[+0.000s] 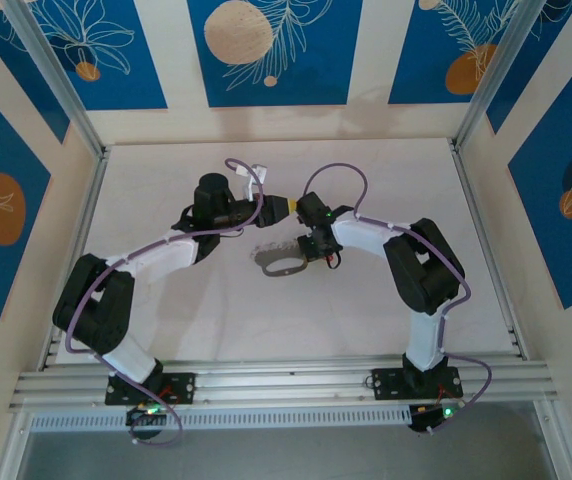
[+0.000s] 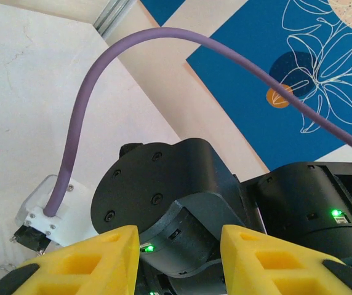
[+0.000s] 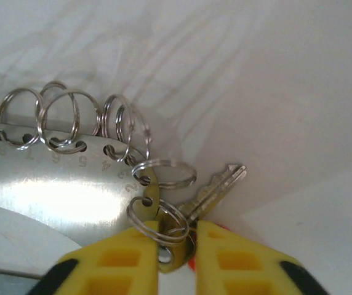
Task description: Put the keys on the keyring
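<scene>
White tabletop (image 1: 226, 330) enclosed by cream walls (image 1: 371, 50) — blue panels (image 1: 306, 70) printed with leaf outlines and discs; aluminium rail (image 1: 286, 380) fitted along near edge

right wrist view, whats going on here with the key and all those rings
The right hand is pinched on the head of the silver key, right beside the keyring, a flat metal piece lying on the table with split rings along its edge. The key sits against one of those rings, but it is unclear whether it is threaded on. The left hand hangs open nearby, holding nothing.
</scene>
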`<state>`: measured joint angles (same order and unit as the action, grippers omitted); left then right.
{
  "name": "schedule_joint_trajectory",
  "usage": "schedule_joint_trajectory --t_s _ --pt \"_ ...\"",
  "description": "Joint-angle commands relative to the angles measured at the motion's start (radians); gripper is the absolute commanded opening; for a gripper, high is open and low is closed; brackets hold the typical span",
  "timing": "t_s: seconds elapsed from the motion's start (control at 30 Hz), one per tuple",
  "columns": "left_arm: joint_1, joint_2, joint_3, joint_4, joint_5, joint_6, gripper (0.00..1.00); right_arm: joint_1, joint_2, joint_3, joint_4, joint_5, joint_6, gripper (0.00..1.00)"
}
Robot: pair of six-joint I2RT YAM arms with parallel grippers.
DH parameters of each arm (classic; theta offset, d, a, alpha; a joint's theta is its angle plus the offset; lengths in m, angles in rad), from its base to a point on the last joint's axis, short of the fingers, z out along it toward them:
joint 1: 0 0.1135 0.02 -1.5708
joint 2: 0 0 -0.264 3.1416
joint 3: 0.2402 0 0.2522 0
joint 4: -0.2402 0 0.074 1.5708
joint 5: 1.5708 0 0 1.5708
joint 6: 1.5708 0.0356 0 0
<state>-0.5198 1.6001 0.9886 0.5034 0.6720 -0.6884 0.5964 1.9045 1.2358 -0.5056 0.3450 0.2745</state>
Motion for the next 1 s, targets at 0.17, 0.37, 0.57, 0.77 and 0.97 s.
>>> schedule_joint_trajectory --t_s 0.17,0.37,0.57,0.77,0.97 --pt "-0.003 0.008 0.027 0.000 0.017 0.008 0.40 -0.012 -0.012 0.016 -0.017 -0.033 0.001 0.00" --pt "-0.002 0.003 0.027 -0.002 0.017 0.009 0.39 -0.034 -0.079 0.001 -0.021 -0.084 0.020 0.00" --pt "-0.003 -0.005 0.020 -0.004 0.014 0.010 0.40 -0.063 -0.157 -0.021 -0.010 -0.151 0.060 0.00" --pt "-0.003 -0.008 0.016 -0.002 0.011 0.009 0.39 -0.089 -0.211 -0.038 0.003 -0.199 0.096 0.00" --pt "-0.003 -0.011 0.012 -0.003 0.011 0.009 0.39 -0.119 -0.256 -0.060 0.033 -0.284 0.123 0.00"
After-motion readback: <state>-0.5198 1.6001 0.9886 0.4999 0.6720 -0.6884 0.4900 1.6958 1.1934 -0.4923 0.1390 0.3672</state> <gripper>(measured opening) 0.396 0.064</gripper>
